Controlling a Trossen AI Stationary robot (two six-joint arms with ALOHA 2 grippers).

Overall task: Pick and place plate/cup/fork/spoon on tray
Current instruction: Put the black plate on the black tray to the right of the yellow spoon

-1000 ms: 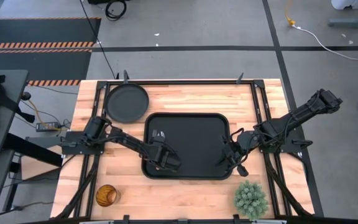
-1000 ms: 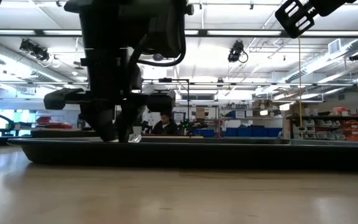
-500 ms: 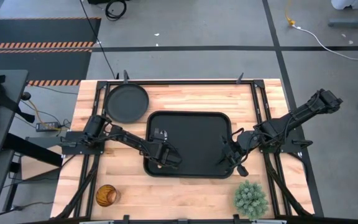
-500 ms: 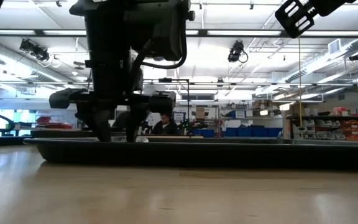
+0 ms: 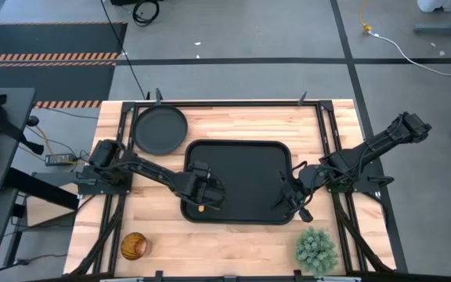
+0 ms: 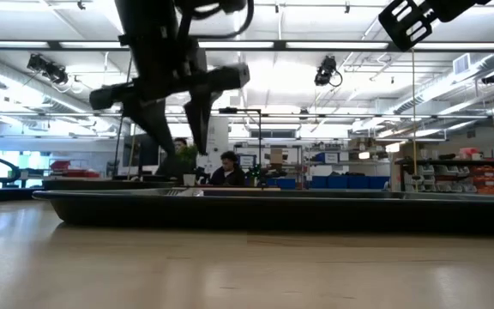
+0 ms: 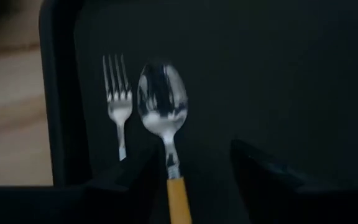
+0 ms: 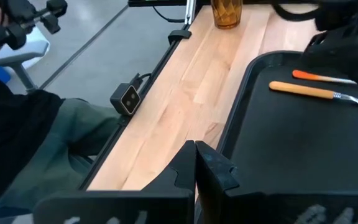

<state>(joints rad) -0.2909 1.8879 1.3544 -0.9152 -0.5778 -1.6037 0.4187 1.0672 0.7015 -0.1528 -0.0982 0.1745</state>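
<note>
The spoon (image 7: 164, 115) and the fork (image 7: 118, 102) lie side by side, flat on the floor of the black tray (image 5: 241, 160), near its left near corner. The spoon's orange handle (image 5: 201, 208) shows in the high view. My left gripper (image 6: 185, 144) is open and empty, hanging above them with the spoon's handle below the gap between its fingers. The round black plate (image 5: 160, 129) rests on the table at the far left. The amber cup (image 5: 134, 246) stands at the near left. My right gripper (image 5: 290, 197) is shut over the tray's right near corner.
A green spiky plant (image 5: 315, 249) stands at the table's near right. The right wrist view shows the spoon (image 8: 306, 91), the fork (image 8: 323, 77) and the cup (image 8: 227, 12) across the tray. People sit in the room beyond the table (image 6: 227, 169).
My left gripper has opened, let go of the spoon and risen clear of the tray. The spoon stays lying on the tray floor beside the fork. The tray has slid a little toward the table's right.
</note>
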